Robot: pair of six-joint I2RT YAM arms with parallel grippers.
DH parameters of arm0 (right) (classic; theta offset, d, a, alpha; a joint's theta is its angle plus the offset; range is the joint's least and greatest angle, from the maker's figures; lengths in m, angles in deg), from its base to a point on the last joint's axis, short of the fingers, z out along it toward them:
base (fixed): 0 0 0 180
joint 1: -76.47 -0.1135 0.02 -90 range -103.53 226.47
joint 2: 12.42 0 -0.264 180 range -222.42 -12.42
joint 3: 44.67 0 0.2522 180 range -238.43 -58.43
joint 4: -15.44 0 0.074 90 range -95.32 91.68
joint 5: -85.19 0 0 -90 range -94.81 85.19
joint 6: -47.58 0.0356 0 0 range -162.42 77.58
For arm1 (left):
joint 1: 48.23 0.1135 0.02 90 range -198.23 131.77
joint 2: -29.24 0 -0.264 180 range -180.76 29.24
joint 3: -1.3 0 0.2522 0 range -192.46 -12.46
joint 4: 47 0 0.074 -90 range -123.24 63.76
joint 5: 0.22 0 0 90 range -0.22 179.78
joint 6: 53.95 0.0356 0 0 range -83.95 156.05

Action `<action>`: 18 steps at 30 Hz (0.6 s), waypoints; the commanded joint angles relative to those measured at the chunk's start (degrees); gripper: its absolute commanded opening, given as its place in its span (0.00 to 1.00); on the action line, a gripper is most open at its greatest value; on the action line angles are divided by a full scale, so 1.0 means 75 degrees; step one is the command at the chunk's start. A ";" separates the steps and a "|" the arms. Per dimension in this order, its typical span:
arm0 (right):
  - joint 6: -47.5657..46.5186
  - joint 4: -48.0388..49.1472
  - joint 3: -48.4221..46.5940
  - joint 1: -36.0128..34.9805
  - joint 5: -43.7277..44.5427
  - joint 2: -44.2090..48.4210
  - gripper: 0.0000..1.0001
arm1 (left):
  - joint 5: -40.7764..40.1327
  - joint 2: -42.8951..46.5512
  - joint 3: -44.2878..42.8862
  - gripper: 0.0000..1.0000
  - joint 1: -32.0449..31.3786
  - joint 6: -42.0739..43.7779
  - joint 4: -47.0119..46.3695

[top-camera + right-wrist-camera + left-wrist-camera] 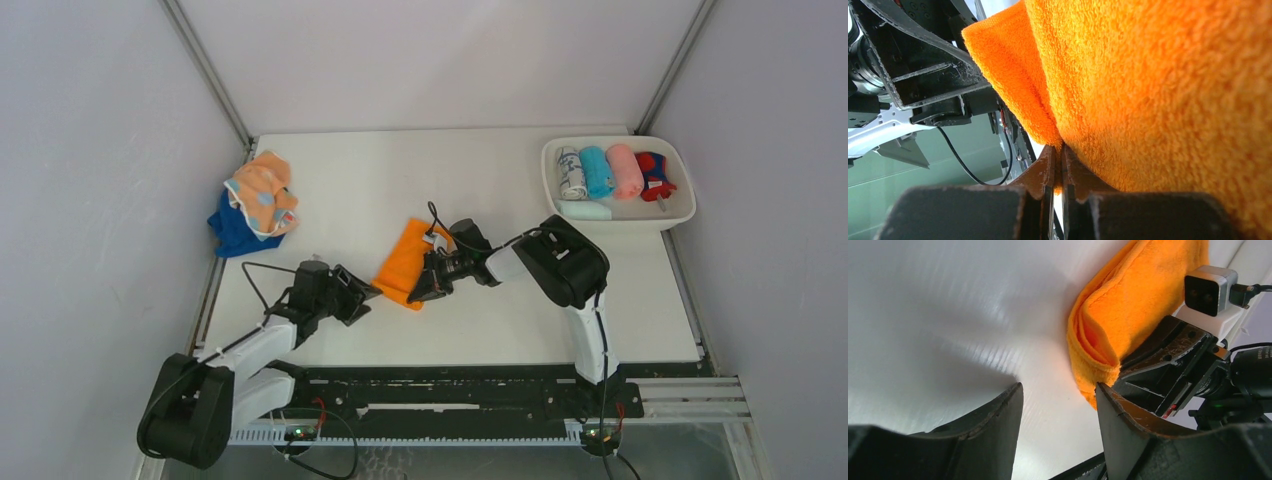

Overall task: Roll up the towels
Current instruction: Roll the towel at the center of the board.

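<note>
Orange towel lies folded near the middle of the table, its near edge pinched between the clenched right fingers, while the left fingers stand parted and empty just beside its left edge.

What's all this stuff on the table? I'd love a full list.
orange towel: one, bright orange, folded, table centre
peach spotted towel: one, peach with pale spots, heaped at far left
dark blue towel: one, under the peach one
rolled towels: four, side by side in the tray: white patterned roll, turquoise roll, pink roll, blue-and-red roll
pale mint towel: one, lying in front of those rolls
tray: one, white, far right corner
table: one, white
arms: two, black and white, near edge
left claw: open, empty, beside the orange towel
right claw: shut on the orange towel's edge
</note>
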 commanded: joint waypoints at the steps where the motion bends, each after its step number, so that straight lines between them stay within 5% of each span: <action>1: -0.0433 -0.0496 -0.0089 0.0074 0.0509 -0.0319 0.00 | 0.0011 -0.0396 -0.0268 0.60 -0.0046 0.0109 -0.0573; 18: -0.0682 -0.1039 -0.0444 0.0063 0.0475 -0.0361 0.00 | -0.0092 -0.1828 -0.0470 0.56 -0.0051 -0.0073 -0.1351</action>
